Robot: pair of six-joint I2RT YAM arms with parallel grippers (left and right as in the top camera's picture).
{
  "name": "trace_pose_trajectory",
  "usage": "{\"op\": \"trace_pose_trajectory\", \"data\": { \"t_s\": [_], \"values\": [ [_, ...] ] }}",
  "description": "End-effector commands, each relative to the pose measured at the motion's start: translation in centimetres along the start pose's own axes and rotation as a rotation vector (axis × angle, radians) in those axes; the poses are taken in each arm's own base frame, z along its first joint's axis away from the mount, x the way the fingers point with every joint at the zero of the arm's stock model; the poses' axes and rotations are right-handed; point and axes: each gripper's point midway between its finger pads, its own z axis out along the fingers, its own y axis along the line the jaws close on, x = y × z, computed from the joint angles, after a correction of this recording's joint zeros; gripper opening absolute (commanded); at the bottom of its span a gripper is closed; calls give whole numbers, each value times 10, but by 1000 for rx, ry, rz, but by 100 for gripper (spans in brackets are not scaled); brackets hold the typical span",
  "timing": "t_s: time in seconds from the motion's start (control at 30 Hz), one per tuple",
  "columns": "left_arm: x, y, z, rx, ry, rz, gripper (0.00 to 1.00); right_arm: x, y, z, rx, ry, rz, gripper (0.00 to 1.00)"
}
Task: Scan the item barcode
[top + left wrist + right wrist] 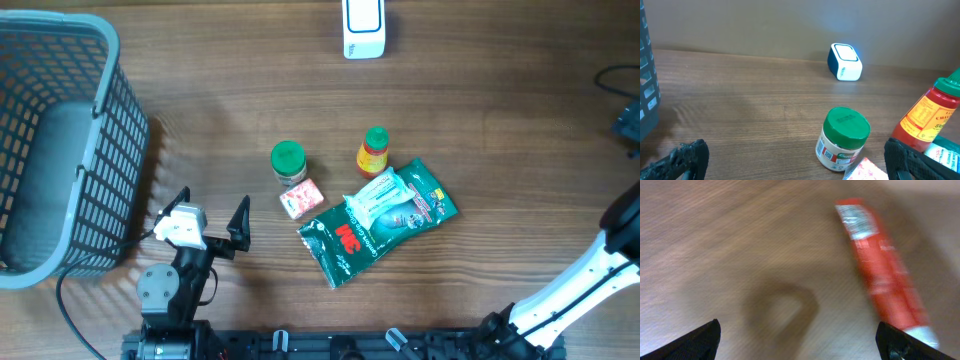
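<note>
Green-lidded jar (842, 140) stands upright on the robot's side of the barcode scanner (845, 62), nearly in line with it and just right of centre between the left gripper's (799, 160) wide-open fingers, so left looks nearer than the open, empty right gripper (800, 341).

Near the basket (112, 150), the left gripper (213, 200) had black fingers (240, 216) and a white block (182, 227). The right arm (590, 275) was white.

Blurred red packet (883, 270), its lettering unreadable
</note>
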Motion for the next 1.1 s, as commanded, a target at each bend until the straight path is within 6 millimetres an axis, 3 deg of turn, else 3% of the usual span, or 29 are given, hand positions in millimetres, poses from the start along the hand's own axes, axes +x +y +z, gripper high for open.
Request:
{"op": "trace_pose_trajectory", "data": {
  "t_s": [0.0,0.13,0.23,0.33,0.43,0.47,0.53,0.63,0.73,0.8,0.9,0.97,1.07],
  "values": [
    [2,1,0,-7,6,19,100,-39,68,-55,-301,-101,67,100],
    [2,1,0,-7,6,19,100,-77,132,-148,-644,-189,139,100],
    [2,1,0,-7,6,19,100,-82,181,-240,-887,-195,121,100],
    [2,1,0,-7,6,19,100,-65,215,-299,-974,-107,169,100],
    [2,1,0,-7,6,19,100,-40,254,-343,-1048,-15,170,100],
    [2,1,0,-7,6,19,100,-29,266,-352,-1076,21,147,100],
    [2,1,0,-7,6,19,100,13,308,-383,-1171,105,-13,100],
    [2,1,0,-7,6,19,100,60,336,-391,-1085,177,-123,100],
    [2,1,0,-7,6,19,100,99,328,-371,-753,331,114,100],
    [2,1,0,-7,6,19,100,119,329,-376,-679,435,253,100],
    [2,1,0,-7,6,19,100,137,341,-393,-707,519,280,100],
    [2,1,0,-7,6,19,100,139,343,-393,-699,470,211,100],
    [2,1,0,-7,6,19,100,147,348,-399,-717,537,251,100]
  ]
}}
